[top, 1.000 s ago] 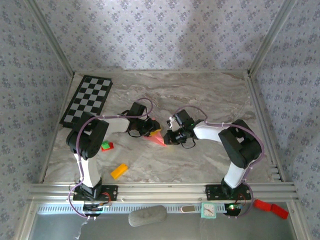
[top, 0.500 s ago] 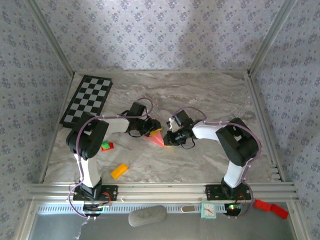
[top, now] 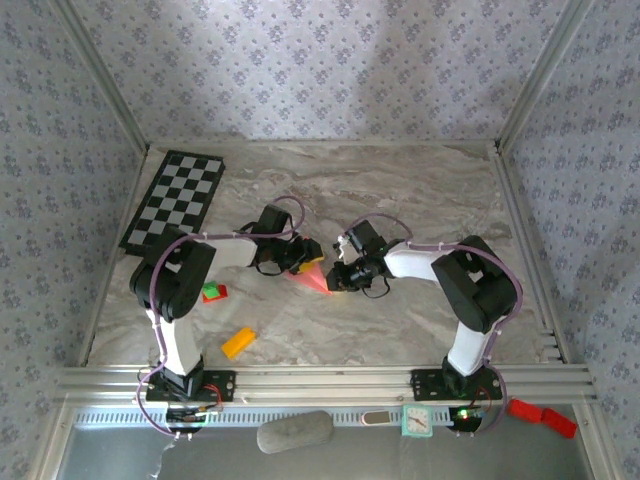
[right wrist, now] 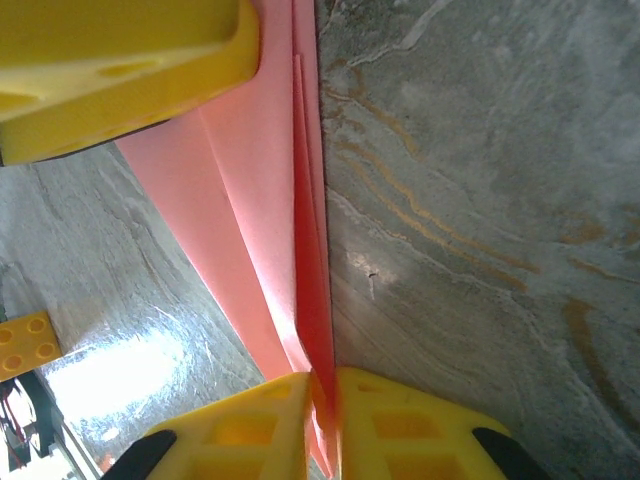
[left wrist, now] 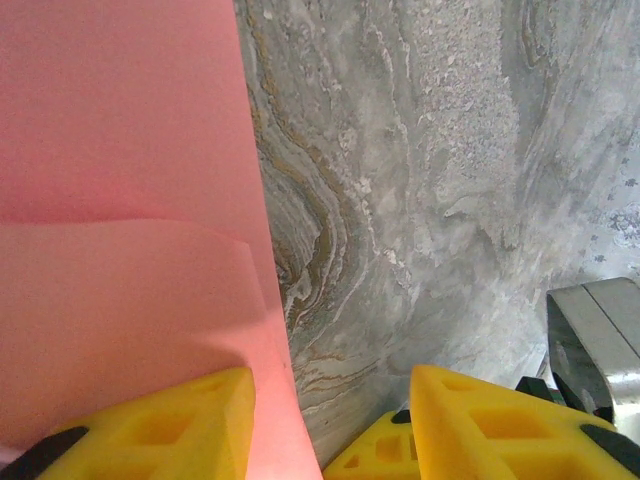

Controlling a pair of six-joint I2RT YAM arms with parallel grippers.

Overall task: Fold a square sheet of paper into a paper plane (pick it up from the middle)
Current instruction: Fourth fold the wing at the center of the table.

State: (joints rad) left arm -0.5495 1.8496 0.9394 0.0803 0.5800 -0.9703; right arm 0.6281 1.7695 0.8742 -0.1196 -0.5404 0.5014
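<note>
Mid-table (top: 420,190), between my 2 arms: the paper plane (top: 312,275) (folded, salmon-pink). My right gripper (right wrist: 325,400) is clamped tight on its layered edge. My left gripper (left wrist: 330,400) stands part-open, 1 finger over the paper, gripping nothing.

Paper plane (top: 312,277) showing plain salmon-pink, going deeper red-pink along its stacked folds. Left gripper (left wrist: 330,390) fingers (left wrist: 150,430) showing bright yellow, black at the base. Right gripper (right wrist: 322,385) fingers (right wrist: 410,430) showing the same yellow.

Tabletop (top: 420,180) showing grey marble, with tan and ochre veins running through it. Checkerboard (top: 175,200) at the far left corner showing black and pale grey squares.

Block (top: 238,342) near the front edge showing orange. Smaller block (top: 213,292) showing red and green.

Walls (top: 320,70) showing grey-blue floral print. Arm cables (top: 292,204) showing purple.
</note>
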